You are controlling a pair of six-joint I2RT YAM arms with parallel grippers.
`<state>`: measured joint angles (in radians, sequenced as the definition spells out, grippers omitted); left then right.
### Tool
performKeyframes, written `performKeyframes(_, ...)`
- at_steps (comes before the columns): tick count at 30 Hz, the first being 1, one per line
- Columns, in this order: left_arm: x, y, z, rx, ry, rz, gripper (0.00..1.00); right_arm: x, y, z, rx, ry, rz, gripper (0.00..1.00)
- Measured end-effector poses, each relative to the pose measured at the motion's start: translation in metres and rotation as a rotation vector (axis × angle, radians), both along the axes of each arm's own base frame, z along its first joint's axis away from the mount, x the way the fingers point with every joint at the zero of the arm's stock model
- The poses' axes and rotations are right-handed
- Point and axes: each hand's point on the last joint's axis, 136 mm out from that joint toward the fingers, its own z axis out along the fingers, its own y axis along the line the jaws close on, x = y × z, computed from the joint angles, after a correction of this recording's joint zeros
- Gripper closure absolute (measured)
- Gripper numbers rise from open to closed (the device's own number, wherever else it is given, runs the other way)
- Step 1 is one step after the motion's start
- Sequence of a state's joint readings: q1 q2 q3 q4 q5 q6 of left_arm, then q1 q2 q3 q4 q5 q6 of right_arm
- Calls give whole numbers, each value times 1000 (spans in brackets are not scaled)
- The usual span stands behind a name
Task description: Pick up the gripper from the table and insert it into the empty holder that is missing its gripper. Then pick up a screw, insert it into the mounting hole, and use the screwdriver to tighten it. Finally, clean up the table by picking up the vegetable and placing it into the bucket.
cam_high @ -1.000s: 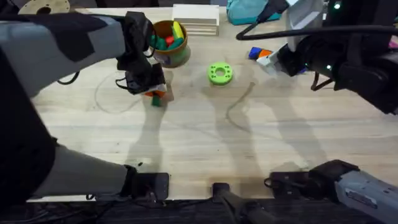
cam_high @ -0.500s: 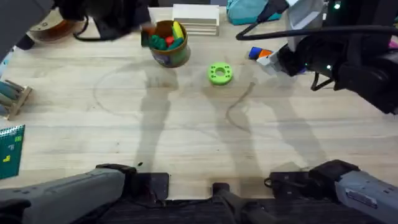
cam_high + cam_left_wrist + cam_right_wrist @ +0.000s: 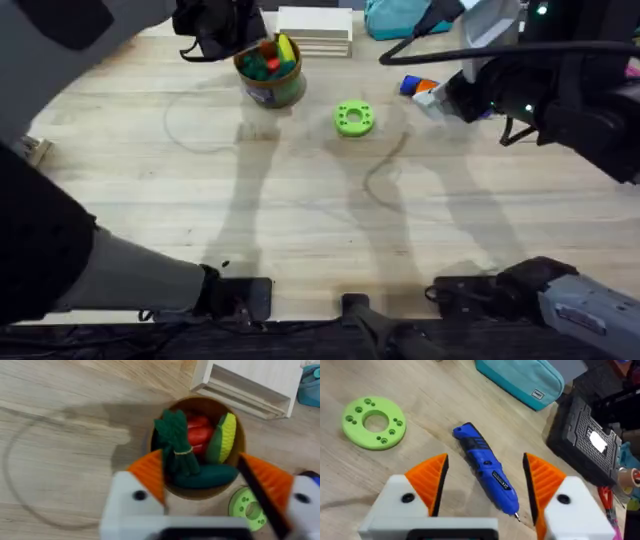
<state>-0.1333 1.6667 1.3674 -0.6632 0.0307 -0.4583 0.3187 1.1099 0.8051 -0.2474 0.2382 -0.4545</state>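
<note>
- Table of light planks carries everything
- Left gripper hangs over the bucket with its orange pads spread apart and nothing between them
- Right gripper is open, its pads on either side of the blue screwdriver, which lies flat on the wood
- Bucket stands near the far edge, holding the dark-green vegetable among red and yellow toys
- Lime-green disc lies beside the bucket

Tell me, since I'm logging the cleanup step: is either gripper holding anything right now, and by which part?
Nothing is held. The left gripper hangs open over the bucket, vegetable inside; the right gripper is open around the screwdriver lying on the table.
</note>
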Motion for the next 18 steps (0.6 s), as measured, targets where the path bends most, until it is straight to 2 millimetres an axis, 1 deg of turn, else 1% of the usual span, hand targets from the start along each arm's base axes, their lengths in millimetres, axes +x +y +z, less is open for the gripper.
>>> performKeyframes(2, 0, 0, 1, -2, -3, 1, 391, 0, 0, 0, -1, 0, 1, 151)
performKeyframes(4, 0, 0, 1, -3, -3, 2, 93, 0, 0, 0, -2, 0, 1, 151)
performKeyframes(5, 0, -1, 1, -5, -2, 4, 34, 0, 0, 0, -1, 0, 1, 151)
performKeyframes(7, 0, -1, 1, -6, -3, 0, 17, 0, 0, 0, -1, 0, 1, 151)
performKeyframes(9, -11, -7, 3, -16, 22, -62, 14, -1, 1, 3, 5, -8, 2, 151)
performKeyframes(12, -27, -12, 16, -30, 35, -110, 14, -7, 4, 20, 36, -55, 7, 151)
performKeyframes(14, -39, -13, 32, -22, 19, -153, 14, -14, 5, 37, 77, -101, 0, 151)
performKeyframes(16, -58, -12, 53, 4, -3, -211, 14, -22, 3, 51, 128, -135, -20, 151)
performKeyframes(18, -80, -10, 70, 36, -8, -270, 14, -30, -1, 58, 172, -141, -45, 150)
